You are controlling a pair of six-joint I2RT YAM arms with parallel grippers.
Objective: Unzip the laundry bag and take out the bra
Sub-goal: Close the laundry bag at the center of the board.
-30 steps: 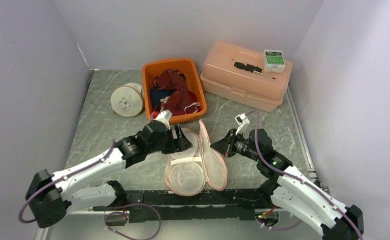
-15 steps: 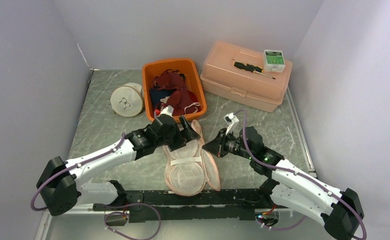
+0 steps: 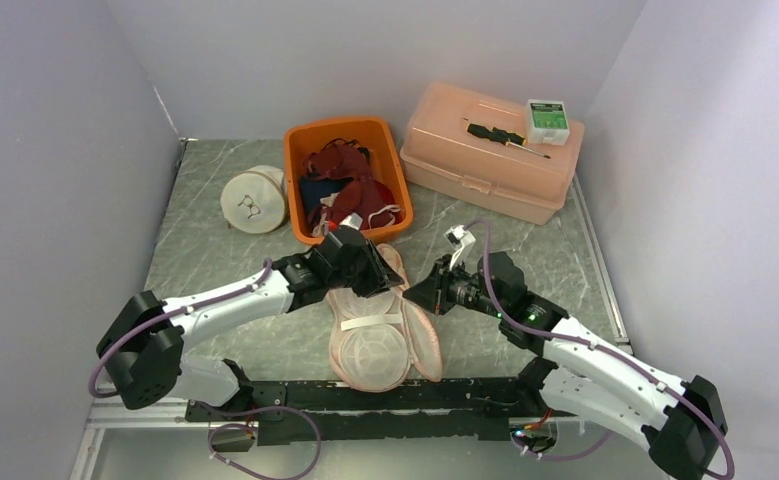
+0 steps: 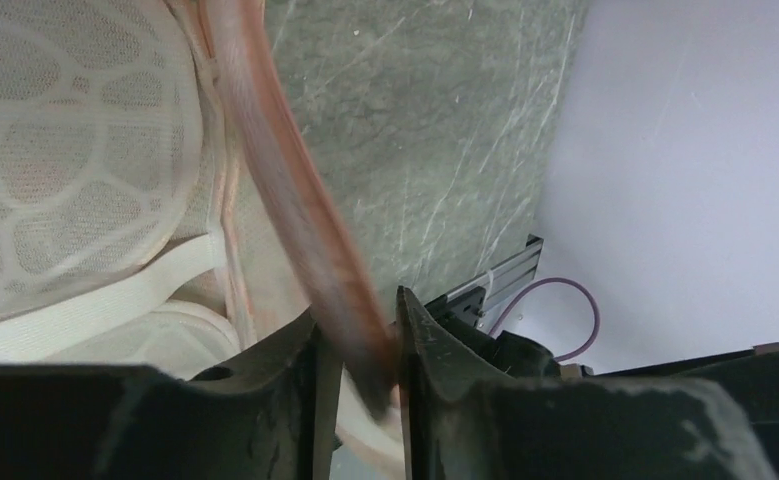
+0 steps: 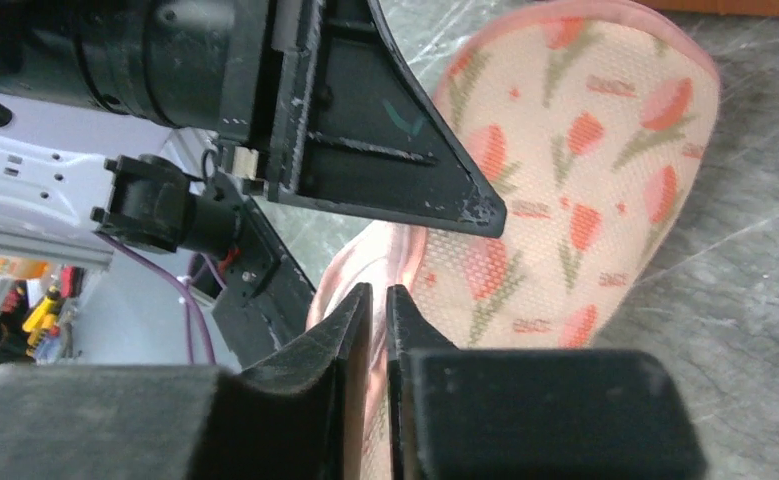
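Note:
The pink mesh laundry bag lies unzipped and spread open at the table's front centre. Inside it are pale webbed domes with a white strap, the bag's own lining. My left gripper is shut on the bag's pink rim at the far end. The right gripper is at the tulip-print flap. Its jaws are a narrow slit apart, with the flap's edge in the gap. A finger of the left gripper hangs just above it.
An orange bin of dark red garments stands behind the bag. A round zipped white bag lies to the bin's left. At the back right is a peach box with a screwdriver and a small green-and-white box on its lid.
My left arm reached right over the bag and closed from wide open onto its rim. The right gripper moved in towards the bag, and its jaws parted slightly from fully shut.

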